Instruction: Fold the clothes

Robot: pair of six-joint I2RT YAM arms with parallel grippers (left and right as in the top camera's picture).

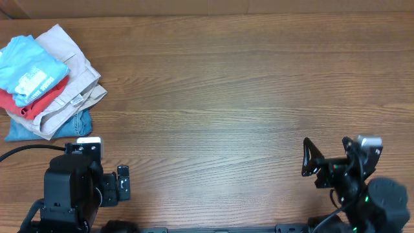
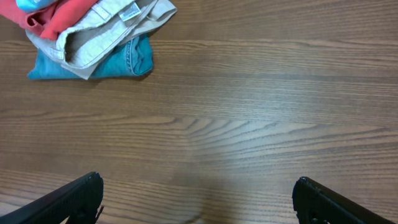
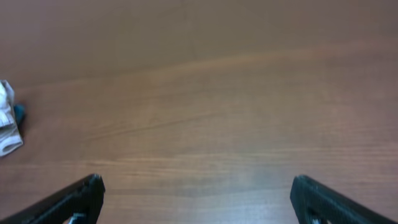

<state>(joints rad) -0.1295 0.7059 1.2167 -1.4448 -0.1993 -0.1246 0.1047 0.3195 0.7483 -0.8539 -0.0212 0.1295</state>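
Note:
The light sky-blue T-shirt (image 1: pixel 27 70) with printed lettering lies crumpled on top of a pile of clothes at the table's far left. In the left wrist view only a sliver of it (image 2: pixel 28 4) shows at the top left edge. My left gripper (image 1: pixel 123 182) (image 2: pixel 198 196) is open and empty near the front left edge, well short of the pile. My right gripper (image 1: pixel 309 158) (image 3: pixel 196 198) is open and empty near the front right, over bare wood.
Under the blue T-shirt lie a red T-shirt (image 1: pixel 26 100) (image 2: pixel 59 15), beige trousers (image 1: pixel 68 84) (image 2: pixel 102 34) and blue denim (image 1: pixel 77 122) (image 2: pixel 124 59). The wooden table (image 1: pixel 233 97) stretches to the right. A black cable (image 1: pixel 26 153) runs along the front left.

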